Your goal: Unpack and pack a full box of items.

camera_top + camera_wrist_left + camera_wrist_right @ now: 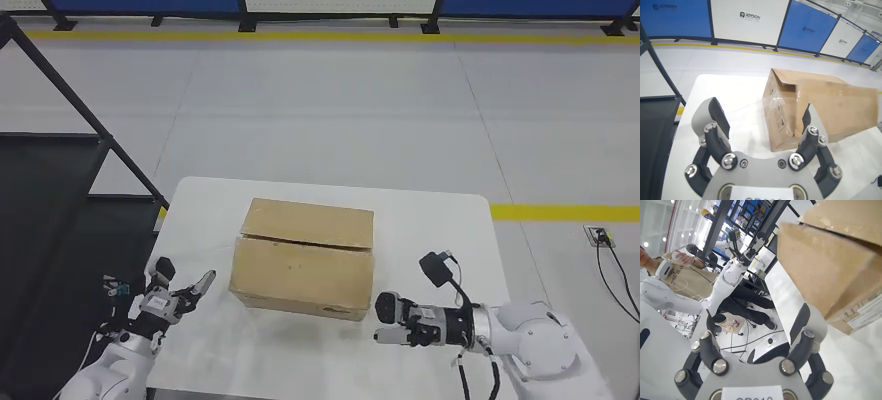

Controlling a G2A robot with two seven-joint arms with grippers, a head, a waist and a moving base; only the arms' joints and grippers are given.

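The white table (440,220) carries the closed cardboard box (305,255) near its middle, long side facing the robot. If it is full it is probably heavy. Its walls look stiff but smooth, and it is much too wide for either pair of jaws to span, so lifting it would mean pressing in from both ends. To open it, the better hold is likely a flap edge. The left gripper (187,272) hangs over the table's left near edge, jaws wide apart and pointed at the box's left end, close to it but clear. The right gripper (382,318) sits just beside the right near corner, jaws apart, with nothing between them. The top flaps meet at a seam (300,243) along the lid. At the left end, one flap corner (783,85) stands lifted. A strip of clear tape (772,102) hangs loose there, a slippery thing to pinch.
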